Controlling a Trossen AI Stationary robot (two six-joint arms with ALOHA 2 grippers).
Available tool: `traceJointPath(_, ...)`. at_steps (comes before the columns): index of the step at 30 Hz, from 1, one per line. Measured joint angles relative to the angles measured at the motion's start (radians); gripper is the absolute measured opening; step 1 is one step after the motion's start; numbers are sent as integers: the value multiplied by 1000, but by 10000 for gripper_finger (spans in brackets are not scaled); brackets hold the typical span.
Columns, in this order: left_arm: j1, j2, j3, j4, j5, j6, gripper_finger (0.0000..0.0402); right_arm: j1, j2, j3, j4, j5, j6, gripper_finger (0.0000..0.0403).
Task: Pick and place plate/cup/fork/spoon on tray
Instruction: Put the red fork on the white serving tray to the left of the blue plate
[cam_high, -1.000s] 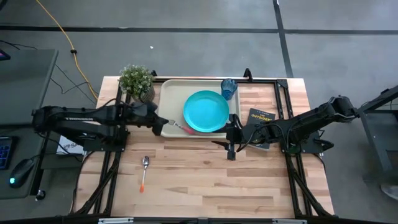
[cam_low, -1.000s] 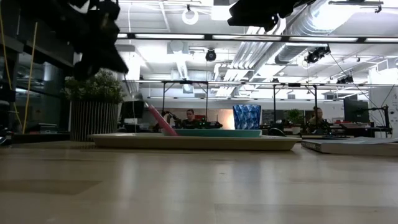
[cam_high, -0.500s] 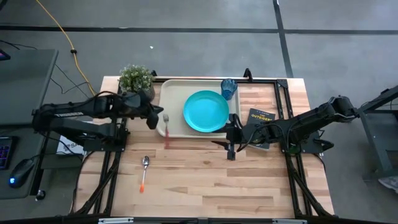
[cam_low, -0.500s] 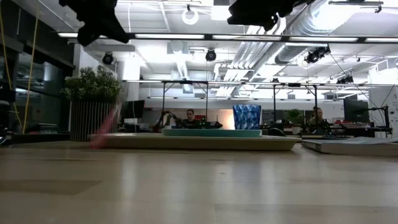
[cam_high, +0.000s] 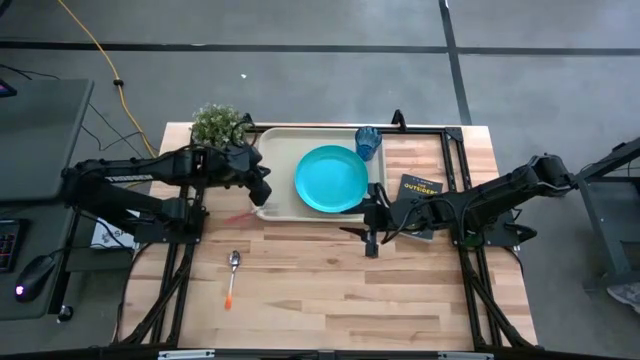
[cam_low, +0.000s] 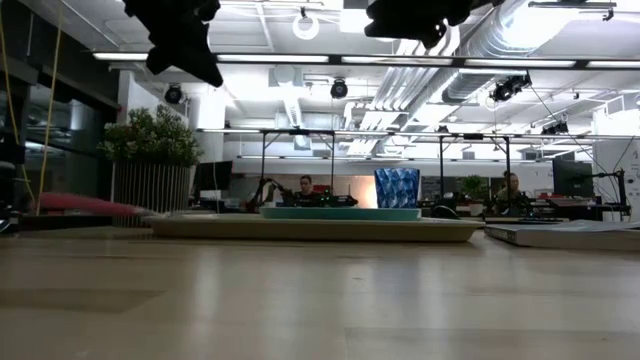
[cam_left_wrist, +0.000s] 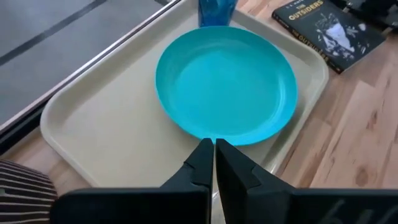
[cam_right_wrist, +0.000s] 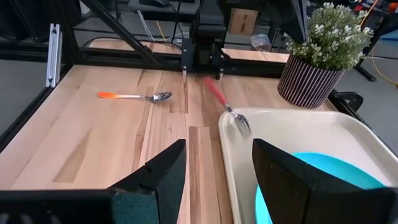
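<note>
The teal plate (cam_high: 331, 180) lies in the beige tray (cam_high: 278, 150), and the blue cup (cam_high: 368, 142) stands at the tray's far right corner. The fork (cam_right_wrist: 235, 119) rests its tines on the tray's near-left rim. Its blurred red-pink handle (cam_high: 238, 216) reaches out over the table to the left. The orange-handled spoon (cam_high: 232, 272) lies flat on the wood nearer the front. My left gripper (cam_left_wrist: 213, 155) hangs shut and empty above the tray's left rim. My right gripper (cam_right_wrist: 214, 177) stands open and empty by the tray's near-right corner.
A potted plant (cam_high: 220, 128) stands at the tray's far left corner. A dark book (cam_high: 420, 190) lies right of the tray, under the right arm. Bare wood stretches along the table's front half around the spoon.
My left gripper has risen and rolled, staying shut. The fork, which leaned tines up with its handle end at the plate's near-left rim, has swung left off the plate. It now lies low, tines on the tray's rim and handle out over the table.
</note>
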Motion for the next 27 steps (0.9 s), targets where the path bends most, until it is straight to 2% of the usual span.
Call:
traceJointPath(9,-79,-20,0,-133,-116,-72,0,0,0,0,0,1,0,177)
traceJointPath(18,-104,16,-12,-135,-112,-43,2,0,0,0,14,-1,0,177)
traceJointPath(22,-94,115,-47,-106,-58,14,26,0,0,0,16,-1,0,177)
traceJointPath(27,-72,328,-34,-101,17,166,92,0,0,0,17,-1,0,177)
